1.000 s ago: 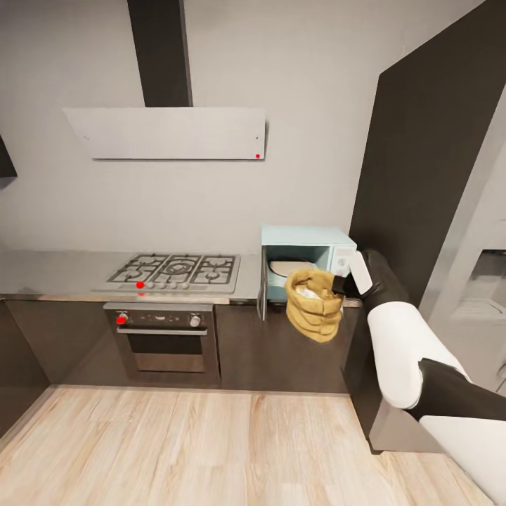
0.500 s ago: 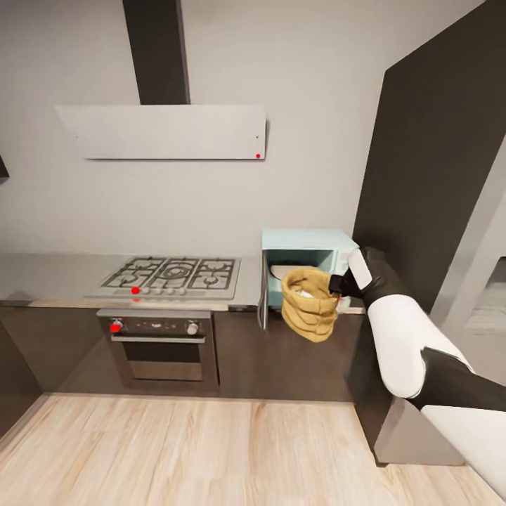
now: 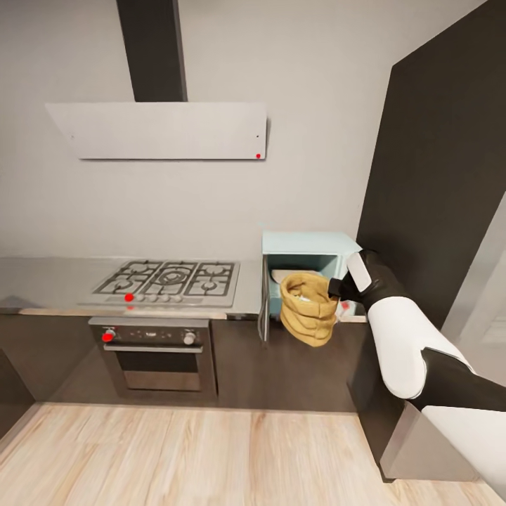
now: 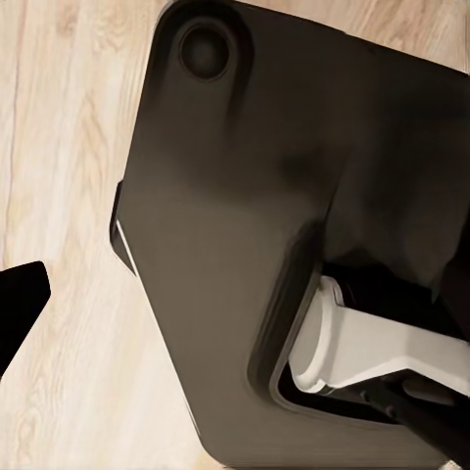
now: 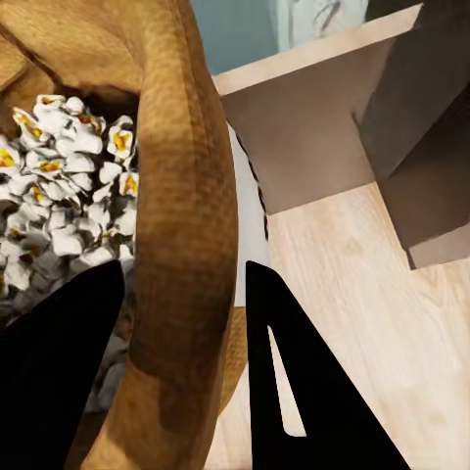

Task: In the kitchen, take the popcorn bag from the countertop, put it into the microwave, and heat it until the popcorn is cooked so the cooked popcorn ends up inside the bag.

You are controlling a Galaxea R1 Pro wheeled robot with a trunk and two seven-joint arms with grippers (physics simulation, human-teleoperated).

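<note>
In the head view, the mustard-tan popcorn bag (image 3: 308,313) hangs in the air just in front of the open mint-blue microwave (image 3: 309,244), whose door (image 3: 264,301) swings out to the left. My right gripper (image 3: 337,288) is shut on the bag's right rim. In the right wrist view, the two black fingers (image 5: 59,377) pinch the bag's wall (image 5: 186,196), and white popped popcorn (image 5: 59,196) shows inside. The grey countertop (image 3: 49,275) runs leftward from the microwave. In the left wrist view one black fingertip (image 4: 15,304) of my left gripper hangs over the wood floor.
A gas hob (image 3: 169,279) is set into the worktop over a dark built-in oven (image 3: 156,348). A flat grey range hood (image 3: 161,130) hangs above. A tall dark cabinet (image 3: 443,176) stands right beside the microwave. The robot's dark base (image 4: 274,245) is below my left arm.
The whole view has shifted as the camera moved. The bag in my right gripper has moved a little left and nearer the microwave's opening.
</note>
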